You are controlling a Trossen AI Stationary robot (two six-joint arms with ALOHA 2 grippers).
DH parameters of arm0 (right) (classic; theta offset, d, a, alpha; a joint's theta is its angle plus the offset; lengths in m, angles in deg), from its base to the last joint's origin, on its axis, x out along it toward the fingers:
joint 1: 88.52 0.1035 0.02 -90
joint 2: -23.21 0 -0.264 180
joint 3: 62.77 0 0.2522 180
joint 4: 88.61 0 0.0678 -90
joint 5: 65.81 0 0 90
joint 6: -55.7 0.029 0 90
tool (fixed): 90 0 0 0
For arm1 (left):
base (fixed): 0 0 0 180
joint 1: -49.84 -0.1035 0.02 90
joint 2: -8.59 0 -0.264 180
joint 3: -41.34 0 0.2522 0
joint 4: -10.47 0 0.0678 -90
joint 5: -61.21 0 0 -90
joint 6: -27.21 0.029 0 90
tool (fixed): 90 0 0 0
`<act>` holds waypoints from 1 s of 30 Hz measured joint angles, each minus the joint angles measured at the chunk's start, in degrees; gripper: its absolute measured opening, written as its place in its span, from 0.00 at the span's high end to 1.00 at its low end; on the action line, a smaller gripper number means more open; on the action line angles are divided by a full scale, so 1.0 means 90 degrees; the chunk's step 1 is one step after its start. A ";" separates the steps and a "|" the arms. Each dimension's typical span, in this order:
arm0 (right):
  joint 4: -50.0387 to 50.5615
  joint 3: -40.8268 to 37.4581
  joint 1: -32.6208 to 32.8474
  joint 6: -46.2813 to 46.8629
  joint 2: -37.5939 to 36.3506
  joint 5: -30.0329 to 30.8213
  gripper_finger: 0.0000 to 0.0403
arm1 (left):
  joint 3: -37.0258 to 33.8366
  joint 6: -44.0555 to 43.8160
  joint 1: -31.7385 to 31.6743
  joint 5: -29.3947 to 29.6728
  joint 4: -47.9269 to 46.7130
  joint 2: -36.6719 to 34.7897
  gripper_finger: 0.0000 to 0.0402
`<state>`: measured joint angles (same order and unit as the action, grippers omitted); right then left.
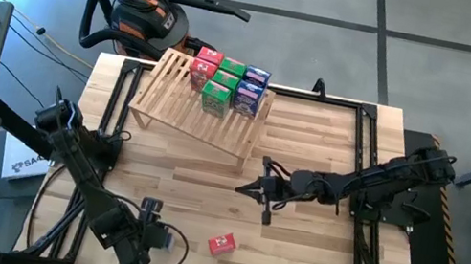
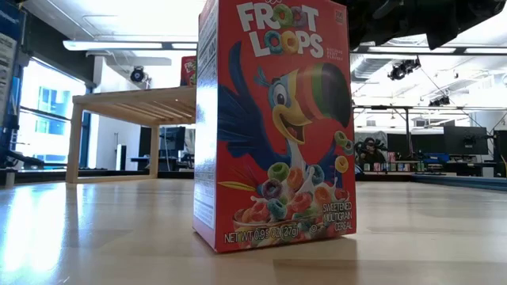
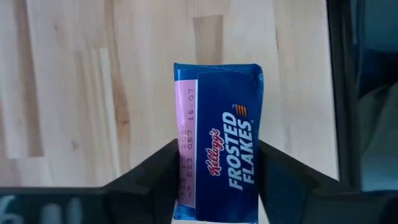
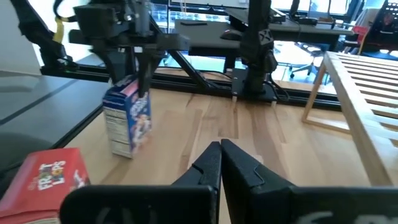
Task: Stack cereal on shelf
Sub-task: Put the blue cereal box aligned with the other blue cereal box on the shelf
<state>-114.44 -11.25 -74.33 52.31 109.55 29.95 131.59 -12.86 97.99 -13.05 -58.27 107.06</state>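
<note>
My left gripper [image 1: 151, 208] is near the table's near-left corner, shut on a blue-and-white Frosted Flakes box [image 3: 217, 124], also seen as the box [image 4: 127, 121] in the right wrist view. A red Froot Loops box [image 1: 221, 243] stands upright on its bottom end on the table, large in the low view as the red box [image 2: 277, 127]. The slatted wooden shelf [image 1: 183, 108] stands on its legs at the far side and carries several red, green and blue boxes [image 1: 225, 80]. My right gripper [image 1: 249, 190] is shut over the table's middle, touching nothing. My left gripper pinches the blue-and-white box between its two fingers [image 3: 155, 177], one on each broad side [image 3: 185, 155]. The fingers come from above, pointing down, onto the box's upper part [image 4: 127, 90]. The box hangs upright below them; whether its bottom touches the table I cannot tell.
Bare tabletop [image 1: 311, 252] lies between the red box and the right arm. A black frame rail [image 1: 363, 154] runs along the table's edges. An orange-and-black vacuum [image 1: 139, 16] sits on the floor beyond the far edge, behind the shelf.
</note>
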 joint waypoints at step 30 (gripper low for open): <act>0.0061 0.0000 0.0227 0.0059 0.0002 0.0066 1.00 | 0.0991 0.7140 -0.4756 -0.0399 0.0680 -0.1876 0.67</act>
<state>-113.89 -11.25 -72.29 52.83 109.57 30.54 140.51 51.40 55.18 -16.65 -52.16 90.17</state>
